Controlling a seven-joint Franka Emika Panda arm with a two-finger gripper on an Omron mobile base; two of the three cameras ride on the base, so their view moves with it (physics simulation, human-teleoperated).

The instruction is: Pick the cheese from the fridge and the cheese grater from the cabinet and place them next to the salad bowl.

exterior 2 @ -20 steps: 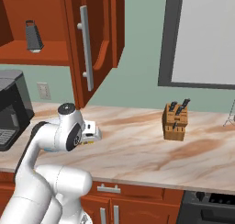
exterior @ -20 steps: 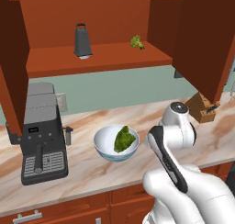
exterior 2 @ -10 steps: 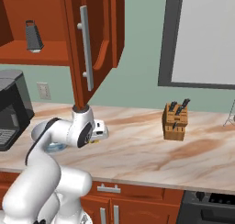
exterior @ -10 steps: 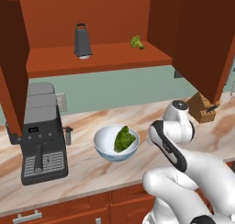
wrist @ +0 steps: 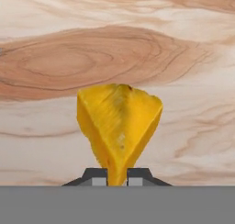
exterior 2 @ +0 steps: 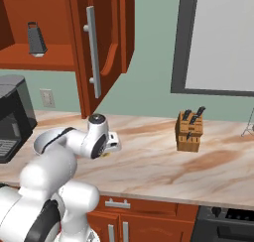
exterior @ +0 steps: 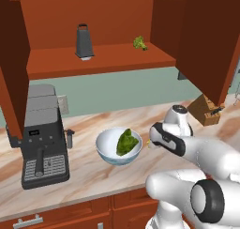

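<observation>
Right beside the bowl (exterior: 117, 147), the gripper (wrist: 117, 176) is clamped on the cheese (wrist: 118, 126). Grater (exterior: 84, 41) sits up in the cabinet (exterior: 98, 59).

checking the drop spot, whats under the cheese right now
In the hand view the cheese sits pinched in the gripper, with bare marbled counter behind it. The patch directly beneath the wedge is covered by the cheese itself.

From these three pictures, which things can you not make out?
- Whether the cheese touches the counter: hand view looks straight down; in both base views the arm covers most of it.
- Knife block: partly behind the cabinet door, left base view.
- Green item on the cabinet shelf: small, probably broccoli.
</observation>
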